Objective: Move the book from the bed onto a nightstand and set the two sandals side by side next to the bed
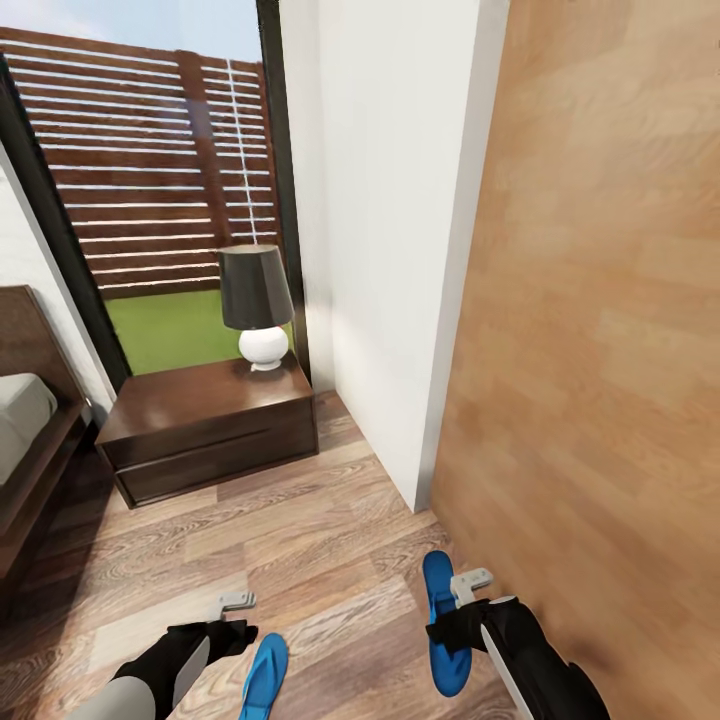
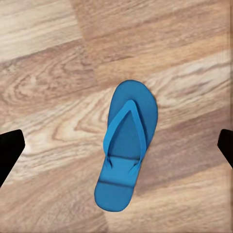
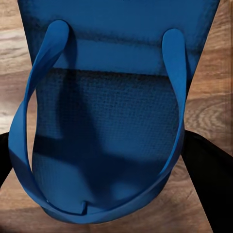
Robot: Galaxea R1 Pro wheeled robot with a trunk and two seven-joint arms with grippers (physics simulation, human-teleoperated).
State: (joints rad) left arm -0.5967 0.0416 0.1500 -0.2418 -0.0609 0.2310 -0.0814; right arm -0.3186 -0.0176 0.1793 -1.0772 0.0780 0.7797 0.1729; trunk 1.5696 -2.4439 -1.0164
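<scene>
— Trouble, as I see it: the right gripper (image 1: 452,620) has its sandal (image 1: 441,622) across the straps, so it may twist or slip free.
— Jaws clamped on it?
— Seems so. Left gripper (image 1: 240,622) hangs spread above the other sandal (image 2: 127,144), flat on the floor (image 1: 330,560), touching nothing. Nightstand (image 1: 205,428) and bed (image 1: 25,440) lie ahead.

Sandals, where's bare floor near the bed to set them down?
Bare wood floor lies between the bed, the nightstand and the white wall. Near the robot it is tighter: one sandal lies there, the other sandal at the right end effector.
</scene>
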